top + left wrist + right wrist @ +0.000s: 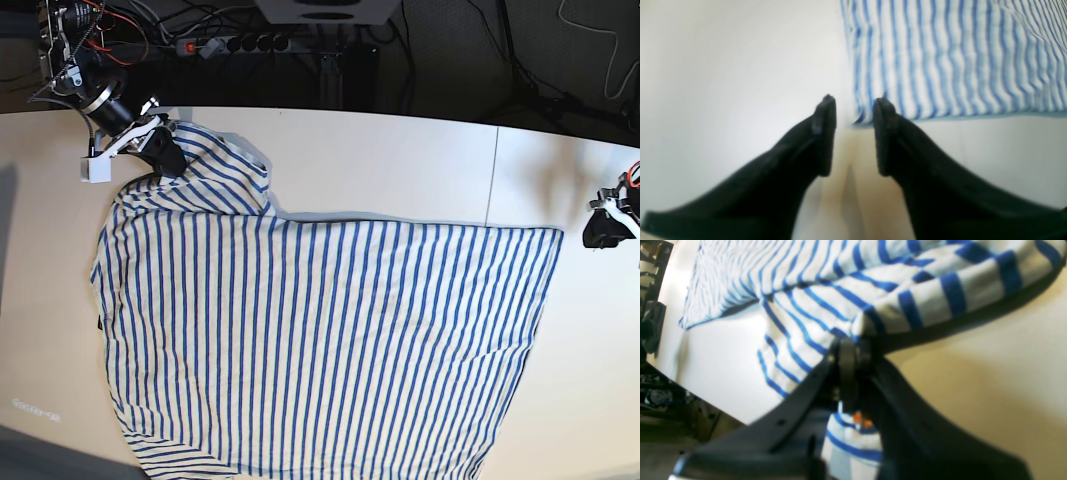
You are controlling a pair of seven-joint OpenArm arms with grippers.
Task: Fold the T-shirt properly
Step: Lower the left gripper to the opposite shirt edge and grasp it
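While the T-shirt (320,340) lies spread flat over most of the bench (400,160), its far left part, seen from the base view, is bunched up and lifted at the bench's back corner. The right tool (848,350) is pressed together on that bunched cloth: the right wrist view shows striped fabric pinched between its black fingers (846,373), with more stripes hanging below them and draping away toward the flat part of the shirt. In the base view the right tool (165,155) sits at the top of the raised fold, touching it.

The left tool (853,106) is spread, with bare bench showing between its two fingers (825,133). It grips nothing. In the left wrist view the shirt (957,56) corner lies on the bench just beyond the fingertips; whether the fingertip nearer the shirt touches the hem cannot be told through the blur. In the base view the left tool (605,230) sits just beside the shirt's far corner, on the side opposite the right tool.

Striped cloth reaches the bench's near edge. A power strip (235,43) and cables lie behind the bench.
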